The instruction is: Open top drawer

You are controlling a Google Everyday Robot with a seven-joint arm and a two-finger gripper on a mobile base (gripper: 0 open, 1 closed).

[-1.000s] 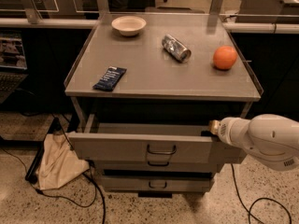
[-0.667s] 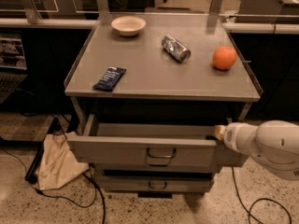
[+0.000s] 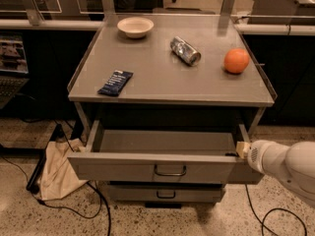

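Place: a grey metal cabinet [image 3: 162,90] with a flat top, standing on a speckled floor [image 3: 206,220].
Top drawer: the top drawer [image 3: 123,168] stands well forward out of the cabinet body, directly under the top plate. Its front is wide and grey.
Handle: a dark loop handle [image 3: 170,171] sits in the middle of the drawer front. Nothing is touching it.
Inside of drawer: a plain grey tray [image 3: 167,140] is visible from above, between the two side walls.
Gripper: the gripper [image 3: 240,150] is at the right end of the top drawer, touching the upper right corner of the front. Only its pale tip shows there.
Gripper state: it is shut, but I cannot tell whether it grips the drawer edge.
Arm: a thick white arm [image 3: 288,166] comes in from the lower right and ends at that corner.
Lower drawer: a narrower grey drawer [image 3: 133,193] with a smaller handle is under the top one and sits further back.
On the cabinet top: a pale bowl [image 3: 135,27] at the back left, a silver can [image 3: 185,50] lying on its side near the middle, an orange [image 3: 236,61] at the right, and a dark blue packet [image 3: 115,82] at the front left. They are all well apart from each other.
On the floor: a beige cloth bag [image 3: 56,168] lies just left of the cabinet, with black cables [image 3: 93,200] beside it.
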